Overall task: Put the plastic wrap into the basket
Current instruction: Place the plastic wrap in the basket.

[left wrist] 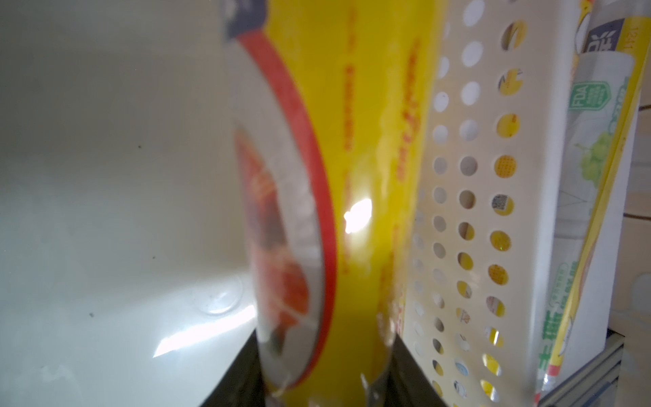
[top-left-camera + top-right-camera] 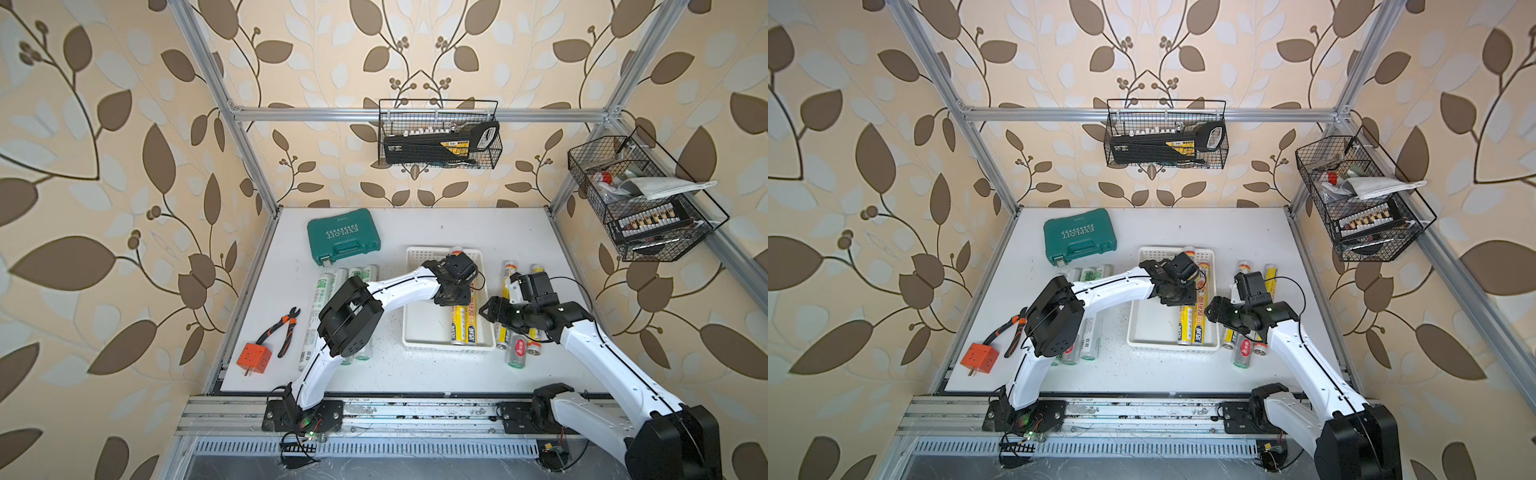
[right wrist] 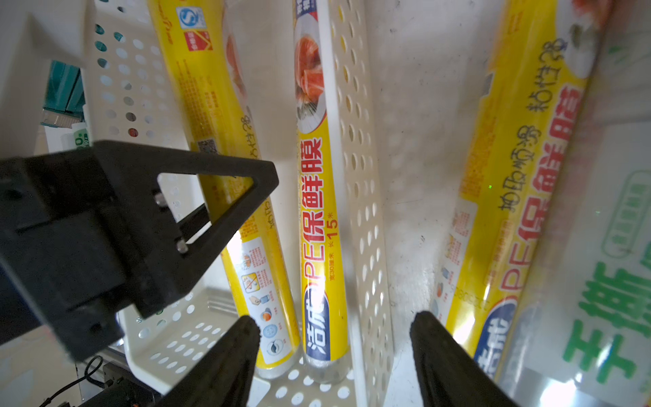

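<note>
While my left gripper (image 2: 452, 294) is opening around a yellow roll (image 1: 370, 158) of plastic wrap, that roll lies low inside the basket (image 2: 424, 328), close to its right-hand wall and alongside a second yellow roll (image 3: 317, 211) already resting on the floor there. My hold sat roughly at mid-length, which I judge the right place: these tubes look light and stiff, probably on a card core, so a central pinch should keep either end from dipping. The glossy film looks slick and the shape is round, so I would expect a roll to slip or spin in a weak pinch, and to trundle away if released on the flat. My right gripper (image 3: 333, 327) hangs spread and empty, just above the basket's near right corner, between the perforated wall and another yellow roll (image 3: 521, 193) lying on the table outside. More wrap waits out there: a few rolls beside that one, including a silvery roll (image 2: 517, 349) with a red mark, and the green-printed rolls (image 2: 332, 286) on the far side under my left arm
</note>
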Tool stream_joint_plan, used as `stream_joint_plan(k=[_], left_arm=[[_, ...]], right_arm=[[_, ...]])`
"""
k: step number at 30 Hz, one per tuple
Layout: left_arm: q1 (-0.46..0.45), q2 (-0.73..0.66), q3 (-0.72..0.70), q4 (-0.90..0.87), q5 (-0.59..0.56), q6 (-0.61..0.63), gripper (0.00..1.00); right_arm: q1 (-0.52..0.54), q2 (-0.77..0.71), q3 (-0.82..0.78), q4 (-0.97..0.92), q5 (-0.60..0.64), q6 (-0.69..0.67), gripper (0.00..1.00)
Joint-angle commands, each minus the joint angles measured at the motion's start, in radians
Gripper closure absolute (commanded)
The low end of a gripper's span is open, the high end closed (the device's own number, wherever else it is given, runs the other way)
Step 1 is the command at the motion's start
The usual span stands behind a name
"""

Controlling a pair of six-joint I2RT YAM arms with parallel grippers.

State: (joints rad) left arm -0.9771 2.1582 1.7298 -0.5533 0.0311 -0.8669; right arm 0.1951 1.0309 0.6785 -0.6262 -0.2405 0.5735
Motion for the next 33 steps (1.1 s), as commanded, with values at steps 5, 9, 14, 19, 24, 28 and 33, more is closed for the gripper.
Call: stream_joint_plan(k=[5, 9, 14, 19, 24, 28, 33], left_arm=[[-0.009, 0.001, 0.013, 0.022, 0.030, -0.010, 0.52], [-0.009, 0.010, 0.012, 0.031, 0.026, -0.014, 0.50], [-0.009, 0.022, 0.007, 0.045, 0.017, -0.024, 0.50], [-0.008, 0.036, 0.007, 0.054, 0.024, -0.026, 0.50], [-0.007, 0.041, -0.014, 0.091, 0.047, -0.041, 0.50], [-0.009, 0.036, -0.039, 0.145, 0.083, -0.048, 0.50], [-0.007, 0.000, -0.114, 0.263, 0.121, -0.116, 0.49]], right_arm=[[-0.003, 0.008, -0.027, 0.019, -0.021, 0.014, 0.29], [-0.003, 0.014, -0.033, 0.030, -0.031, 0.020, 0.29], [-0.003, 0.014, -0.037, 0.036, -0.036, 0.024, 0.29], [-0.003, 0.019, -0.041, 0.041, -0.036, 0.024, 0.29], [-0.003, 0.024, -0.045, 0.051, -0.042, 0.029, 0.29], [-0.003, 0.030, -0.051, 0.062, -0.049, 0.034, 0.29], [-0.002, 0.034, -0.053, 0.071, -0.059, 0.040, 0.29]])
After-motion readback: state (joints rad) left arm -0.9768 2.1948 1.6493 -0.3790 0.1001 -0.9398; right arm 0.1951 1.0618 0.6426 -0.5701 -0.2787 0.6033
